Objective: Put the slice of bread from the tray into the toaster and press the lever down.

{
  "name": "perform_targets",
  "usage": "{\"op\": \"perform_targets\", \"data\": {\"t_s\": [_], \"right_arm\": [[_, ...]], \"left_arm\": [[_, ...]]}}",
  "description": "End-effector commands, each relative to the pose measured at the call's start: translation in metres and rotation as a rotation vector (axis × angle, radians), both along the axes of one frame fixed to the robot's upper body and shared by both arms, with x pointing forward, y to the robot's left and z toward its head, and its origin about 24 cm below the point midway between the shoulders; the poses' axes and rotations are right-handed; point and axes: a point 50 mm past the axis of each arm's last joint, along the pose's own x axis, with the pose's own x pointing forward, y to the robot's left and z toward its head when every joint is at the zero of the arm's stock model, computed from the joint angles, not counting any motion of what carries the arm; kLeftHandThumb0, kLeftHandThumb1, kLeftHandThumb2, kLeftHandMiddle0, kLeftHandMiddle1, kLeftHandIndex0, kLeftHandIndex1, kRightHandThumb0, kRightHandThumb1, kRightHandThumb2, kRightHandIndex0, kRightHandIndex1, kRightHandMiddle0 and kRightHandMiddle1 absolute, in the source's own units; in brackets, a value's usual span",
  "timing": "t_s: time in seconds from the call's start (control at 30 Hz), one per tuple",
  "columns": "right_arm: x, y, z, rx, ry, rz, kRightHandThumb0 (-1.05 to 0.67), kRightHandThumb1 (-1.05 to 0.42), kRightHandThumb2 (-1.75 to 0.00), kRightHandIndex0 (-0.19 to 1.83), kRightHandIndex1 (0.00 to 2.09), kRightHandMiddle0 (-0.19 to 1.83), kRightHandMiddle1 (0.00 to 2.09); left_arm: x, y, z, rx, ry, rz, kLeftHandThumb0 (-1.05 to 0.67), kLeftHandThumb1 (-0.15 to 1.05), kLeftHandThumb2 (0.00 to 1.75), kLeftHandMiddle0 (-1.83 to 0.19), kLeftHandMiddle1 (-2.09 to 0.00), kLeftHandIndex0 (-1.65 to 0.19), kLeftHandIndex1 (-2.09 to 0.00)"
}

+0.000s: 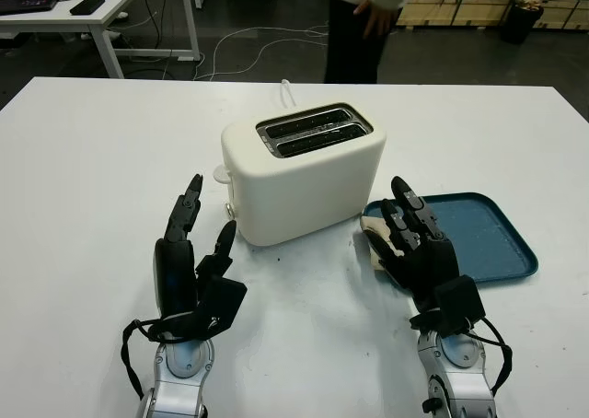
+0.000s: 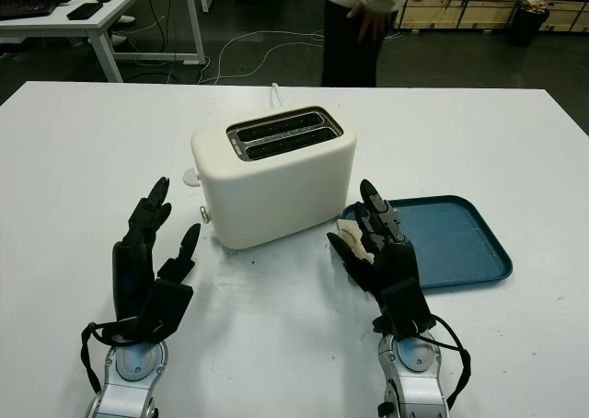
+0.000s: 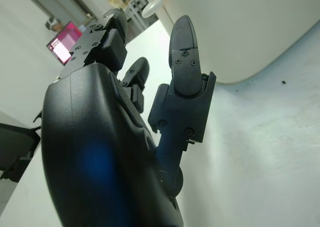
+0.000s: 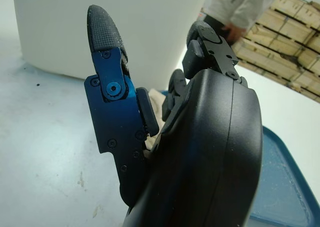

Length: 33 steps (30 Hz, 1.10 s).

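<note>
A white two-slot toaster (image 1: 304,174) stands mid-table, both slots empty, its lever knob (image 1: 224,172) on the left end. To its right lies a blue tray (image 1: 488,234). My right hand (image 1: 386,217) is at the tray's near-left corner, thumb and fingers open beside a pale slice of bread (image 1: 375,238), which sits at the tray's edge beside the toaster. The bread (image 4: 159,107) peeks out between thumb and palm in the right wrist view. My left hand (image 1: 210,206) is open over the table, just left of the toaster's front corner.
A person (image 1: 359,22) stands beyond the table's far edge. A white cable (image 1: 287,91) runs from the toaster's back. A desk (image 1: 92,13) with electronics stands at the far left. The white table (image 1: 92,160) extends wide on both sides.
</note>
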Motion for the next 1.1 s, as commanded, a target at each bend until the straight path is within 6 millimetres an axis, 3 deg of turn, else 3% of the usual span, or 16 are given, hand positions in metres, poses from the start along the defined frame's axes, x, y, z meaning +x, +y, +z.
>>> {"op": "perform_targets", "data": {"t_s": [0.0, 0.37, 0.67, 0.8, 1.07], "right_arm": [[-0.002, 0.0, 0.002, -0.001, -0.016, 0.0, -0.68, -0.92, -0.09, 0.22, 0.0, 0.23, 0.0], [0.002, 0.001, 0.005, -0.036, -0.028, 0.04, -0.65, -0.92, -0.07, 0.23, 0.0, 0.25, 0.0], [-0.015, -0.019, 0.022, -0.656, -0.377, -0.042, -0.59, -0.87, 0.0, 0.15, 0.0, 0.21, 0.0], [-0.021, -0.027, 0.023, -0.868, -0.416, -0.048, -0.62, -0.87, 0.0, 0.13, 0.0, 0.16, 0.0], [-0.024, -0.031, 0.022, -1.097, -0.384, -0.04, -0.66, -0.79, 0.0, 0.07, 0.0, 0.11, 0.01]], "left_arm": [[-0.004, -0.003, 0.0, -0.032, -0.008, 0.012, -0.48, 0.92, 0.42, -0.25, -0.42, -0.35, -0.01], [-0.001, -0.003, 0.002, -0.033, -0.005, 0.02, -0.47, 0.92, 0.42, -0.26, -0.4, -0.35, -0.01], [0.001, -0.004, 0.001, -0.039, -0.011, 0.009, -0.48, 0.92, 0.42, -0.27, -0.38, -0.35, 0.0], [0.002, -0.005, 0.001, -0.039, -0.014, 0.005, -0.5, 0.92, 0.42, -0.28, -0.38, -0.35, 0.0], [0.003, -0.005, 0.003, -0.018, -0.021, 0.002, -0.49, 0.92, 0.42, -0.28, -0.37, -0.36, -0.01]]}}
